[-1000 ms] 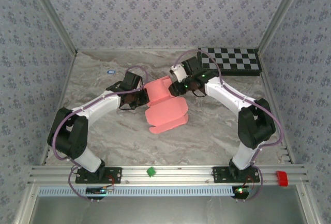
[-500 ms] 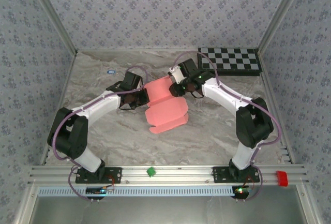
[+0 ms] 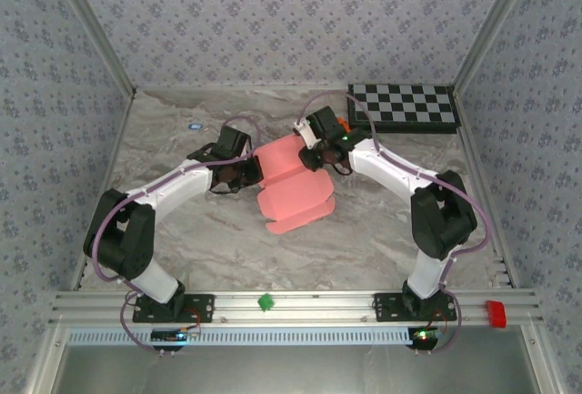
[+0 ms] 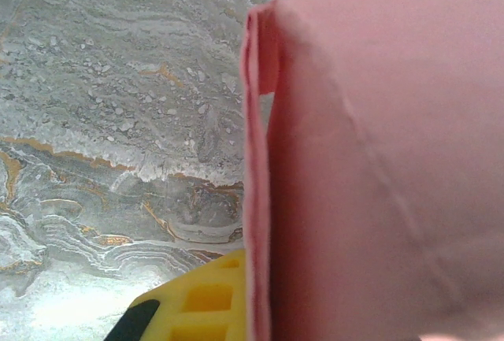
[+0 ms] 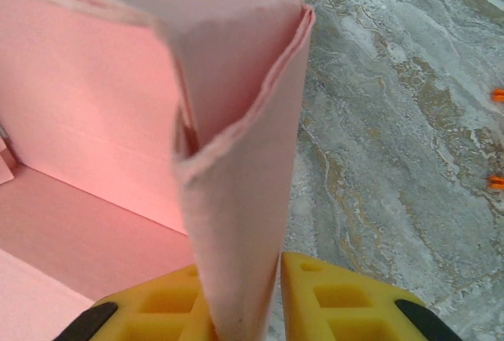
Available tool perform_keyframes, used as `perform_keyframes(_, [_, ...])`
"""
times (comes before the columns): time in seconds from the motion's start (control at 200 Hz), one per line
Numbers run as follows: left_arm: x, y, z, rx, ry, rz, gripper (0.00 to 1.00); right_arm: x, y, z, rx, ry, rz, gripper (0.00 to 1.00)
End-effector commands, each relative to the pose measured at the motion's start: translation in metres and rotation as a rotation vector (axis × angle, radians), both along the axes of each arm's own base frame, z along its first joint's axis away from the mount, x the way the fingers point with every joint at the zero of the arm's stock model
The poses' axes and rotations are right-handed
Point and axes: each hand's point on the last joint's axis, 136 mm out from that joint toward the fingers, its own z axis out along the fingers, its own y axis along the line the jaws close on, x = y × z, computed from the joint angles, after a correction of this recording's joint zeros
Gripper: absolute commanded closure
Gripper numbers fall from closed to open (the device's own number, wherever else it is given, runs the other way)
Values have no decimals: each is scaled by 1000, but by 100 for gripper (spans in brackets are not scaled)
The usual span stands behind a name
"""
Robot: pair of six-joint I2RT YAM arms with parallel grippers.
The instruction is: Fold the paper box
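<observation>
The salmon-pink paper box [image 3: 293, 192] lies partly folded at the table's middle, its far part raised and a flat flap stretching toward me. My left gripper [image 3: 245, 172] is at the box's left side. In the left wrist view it [image 4: 256, 298] is shut on a doubled upright wall [image 4: 378, 168]; one yellow finger [image 4: 197, 302] shows and the other is hidden behind the card. My right gripper [image 3: 310, 154] is at the box's far right corner. In the right wrist view it [image 5: 253, 298] has both yellow fingers [image 5: 339, 302] pressed close round a folded wall [image 5: 244, 199].
A black-and-white checkerboard [image 3: 405, 107] lies at the back right. A small blue item [image 3: 195, 126] sits at the back left of the marbled table [image 3: 182, 230]. A green block [image 3: 265, 302] and a red piece [image 3: 494, 312] sit on the front rail. Patterned walls enclose the table.
The right arm has swung left and slightly back toward the box's far right corner, and its jaws have narrowed round the folded wall. The left arm and box have stayed put.
</observation>
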Motion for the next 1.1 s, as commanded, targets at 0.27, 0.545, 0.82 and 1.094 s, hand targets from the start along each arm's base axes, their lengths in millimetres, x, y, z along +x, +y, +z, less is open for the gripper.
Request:
perform_keyframes(0.27, [7, -11, 11, -36, -21, -15, 100, 10, -11, 1, -92, -26, -126, 78])
perform_keyframes(0.545, [9, -12, 11, -38, -19, -15, 100, 7, -12, 0, -220, -67, -165, 78])
perform_keyframes(0.82, [10, -13, 10, -37, -15, -17, 100, 4, -16, 0, -376, -117, -192, 78])
perform_keyframes(1.094, [9, -13, 8, -33, -10, -17, 100, 5, -21, -1, -457, -147, -222, 78])
